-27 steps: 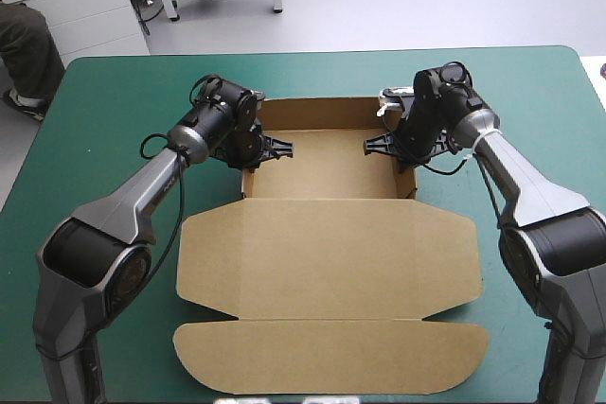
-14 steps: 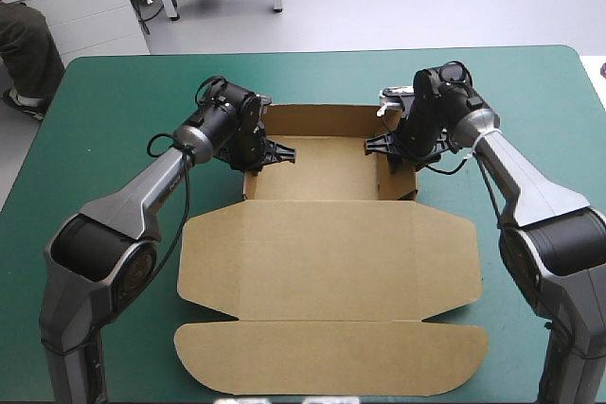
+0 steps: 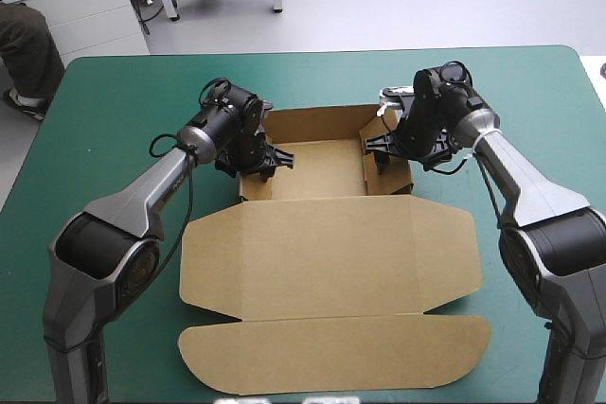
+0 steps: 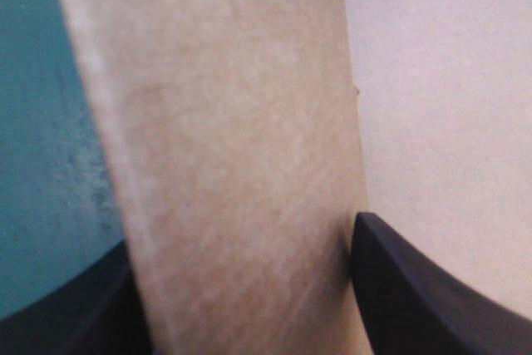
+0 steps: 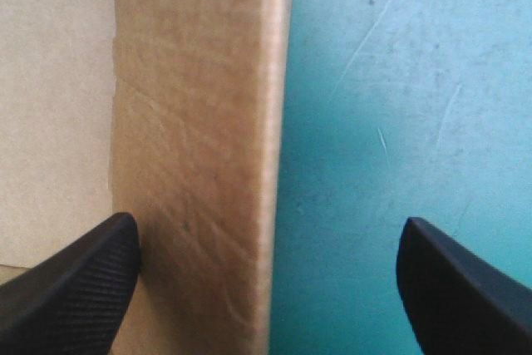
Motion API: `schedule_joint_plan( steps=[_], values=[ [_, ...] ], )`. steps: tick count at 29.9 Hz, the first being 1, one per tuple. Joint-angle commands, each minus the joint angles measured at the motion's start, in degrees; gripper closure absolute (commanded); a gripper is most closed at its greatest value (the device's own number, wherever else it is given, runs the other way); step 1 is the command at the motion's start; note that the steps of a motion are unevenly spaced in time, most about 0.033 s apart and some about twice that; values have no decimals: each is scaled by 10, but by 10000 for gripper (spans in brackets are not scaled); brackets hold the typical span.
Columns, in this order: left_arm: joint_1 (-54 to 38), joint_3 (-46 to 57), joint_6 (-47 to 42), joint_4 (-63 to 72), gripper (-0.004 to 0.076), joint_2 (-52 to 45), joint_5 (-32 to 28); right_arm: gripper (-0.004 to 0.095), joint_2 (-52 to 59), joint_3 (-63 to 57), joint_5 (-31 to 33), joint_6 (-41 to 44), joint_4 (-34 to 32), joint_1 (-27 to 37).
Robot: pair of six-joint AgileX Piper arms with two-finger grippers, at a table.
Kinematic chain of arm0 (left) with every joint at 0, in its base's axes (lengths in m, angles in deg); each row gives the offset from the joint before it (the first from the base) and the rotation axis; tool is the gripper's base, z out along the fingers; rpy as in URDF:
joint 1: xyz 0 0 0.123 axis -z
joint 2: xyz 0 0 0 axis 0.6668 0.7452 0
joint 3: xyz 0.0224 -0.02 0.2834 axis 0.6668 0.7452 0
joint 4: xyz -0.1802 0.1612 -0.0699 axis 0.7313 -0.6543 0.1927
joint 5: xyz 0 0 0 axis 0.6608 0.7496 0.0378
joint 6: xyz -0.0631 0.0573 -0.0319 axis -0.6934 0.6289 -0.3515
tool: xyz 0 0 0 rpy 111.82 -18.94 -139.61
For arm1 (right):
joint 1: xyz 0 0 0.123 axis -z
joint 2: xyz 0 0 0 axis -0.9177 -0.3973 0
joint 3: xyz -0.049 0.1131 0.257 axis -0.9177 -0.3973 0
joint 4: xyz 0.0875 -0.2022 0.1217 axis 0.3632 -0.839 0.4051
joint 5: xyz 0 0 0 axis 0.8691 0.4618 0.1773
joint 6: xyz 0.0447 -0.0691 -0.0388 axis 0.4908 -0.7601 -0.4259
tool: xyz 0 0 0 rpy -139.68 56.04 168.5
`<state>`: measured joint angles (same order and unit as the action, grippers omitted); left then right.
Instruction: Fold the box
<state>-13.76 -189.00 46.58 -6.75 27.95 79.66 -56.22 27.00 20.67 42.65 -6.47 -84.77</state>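
The teal-green cover (image 3: 114, 101) carries the brown box (image 3: 322, 172) at the middle of the table. Nearest, its lid (image 3: 327, 257) lies flat, with the rounded tuck flap (image 3: 331, 357) at the near end. Beyond the lid, the tray has its walls raised. The left gripper (image 3: 268, 156) straddles the left side wall (image 4: 233, 122), its black fingers apart and the inner one touching the board. The right gripper (image 3: 382, 147) is spread wide over the right side wall (image 5: 199, 122), one finger beside the wall and the other above bare cover. The back wall (image 3: 317, 122) stands farthest.
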Motion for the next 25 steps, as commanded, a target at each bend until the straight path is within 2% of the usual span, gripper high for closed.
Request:
schedule_joint_plan(
  steps=[1, 9, 13, 17, 19, 21, 24, 25],
  values=[
    [0, -31, 3, -17, 269, -32, 34, 128, 34, 18, 6, -1, 5, 3],
    [0, -125, 3, -17, 268, -32, 34, 124, 35, 89, 12, -15, 0, 7],
    [0, -178, 4, -15, 269, -36, 34, 124, 36, 134, 12, -16, 25, 19],
    [0, -215, 4, -33, 307, -55, 34, 124, 53, 150, 12, -34, 42, 29],
    [0, -215, 17, -35, 370, -73, 34, 124, 68, 143, 12, -38, 41, 34],
    [0, -215, 43, -33, 479, -88, 35, 124, 85, 130, 12, -38, 46, 37],
    [0, -215, 60, -30, 701, -114, 35, 124, 112, 112, 12, -41, 45, 37],
    [0, -215, 68, -32, 729, -124, 35, 124, 120, 105, 12, -45, 47, 37]
  ],
)
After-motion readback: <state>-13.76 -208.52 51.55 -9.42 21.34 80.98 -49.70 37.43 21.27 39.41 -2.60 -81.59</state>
